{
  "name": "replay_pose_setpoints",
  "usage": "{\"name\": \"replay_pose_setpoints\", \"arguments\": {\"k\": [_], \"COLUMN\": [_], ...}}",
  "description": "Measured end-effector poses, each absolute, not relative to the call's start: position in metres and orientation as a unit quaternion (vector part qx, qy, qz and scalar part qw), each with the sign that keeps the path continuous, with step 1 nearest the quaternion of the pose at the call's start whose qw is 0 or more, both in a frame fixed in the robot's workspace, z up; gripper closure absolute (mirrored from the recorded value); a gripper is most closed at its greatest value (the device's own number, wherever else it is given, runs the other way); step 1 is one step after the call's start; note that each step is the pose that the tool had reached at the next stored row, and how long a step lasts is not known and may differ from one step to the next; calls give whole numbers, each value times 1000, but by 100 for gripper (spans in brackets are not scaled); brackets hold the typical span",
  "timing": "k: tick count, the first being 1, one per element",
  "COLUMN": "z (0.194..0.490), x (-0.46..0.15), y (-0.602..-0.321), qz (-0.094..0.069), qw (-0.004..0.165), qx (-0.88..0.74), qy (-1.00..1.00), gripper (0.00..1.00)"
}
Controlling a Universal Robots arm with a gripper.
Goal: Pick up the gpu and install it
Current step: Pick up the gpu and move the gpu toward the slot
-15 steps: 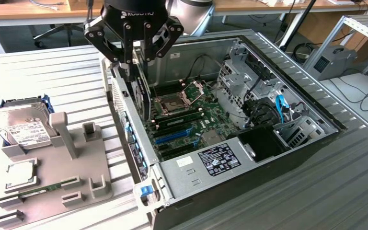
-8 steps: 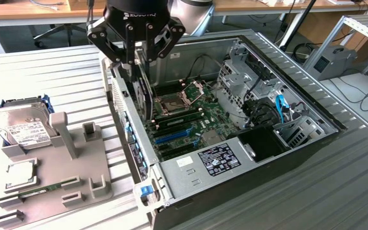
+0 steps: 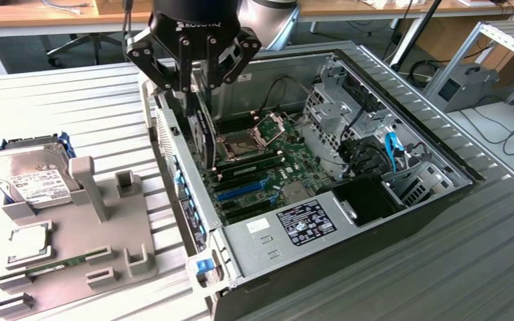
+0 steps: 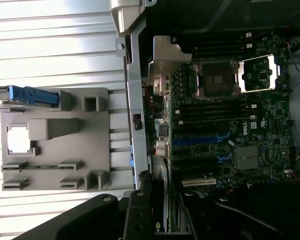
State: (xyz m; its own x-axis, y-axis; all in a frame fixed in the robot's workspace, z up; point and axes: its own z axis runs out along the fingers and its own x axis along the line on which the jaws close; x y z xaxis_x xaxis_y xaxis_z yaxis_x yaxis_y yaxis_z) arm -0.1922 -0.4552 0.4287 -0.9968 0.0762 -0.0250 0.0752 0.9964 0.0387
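Observation:
The gpu (image 3: 208, 140) hangs edge-on as a thin dark card inside the open computer case (image 3: 266, 244), close to the case wall on the exterior view's left. It sits above the motherboard (image 3: 270, 167), near the CPU socket and over the blue slots (image 3: 241, 189). My gripper (image 3: 195, 100) reaches down from above with its black fingers shut on the card's upper edge. In the wrist view the fingers (image 4: 137, 217) frame the gpu's edge (image 4: 159, 210), with the motherboard (image 4: 230, 115) and its blue slot (image 4: 197, 141) beyond.
A grey parts fixture (image 3: 69, 254) lies beside the case on the exterior view's left. It holds a silver hard drive (image 3: 29, 177), a CPU (image 3: 27, 242) and a RAM stick (image 3: 56, 266). Drive cages and cables (image 3: 391, 150) crowd the case's far side.

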Motion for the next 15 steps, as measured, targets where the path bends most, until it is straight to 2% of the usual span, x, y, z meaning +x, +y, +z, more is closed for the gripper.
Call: {"name": "replay_pose_setpoints", "arguments": {"k": [15], "z": [421], "x": [-188], "y": [-455], "qz": [19], "qw": [13], "qx": [38], "qy": [999], "gripper": [74]}}
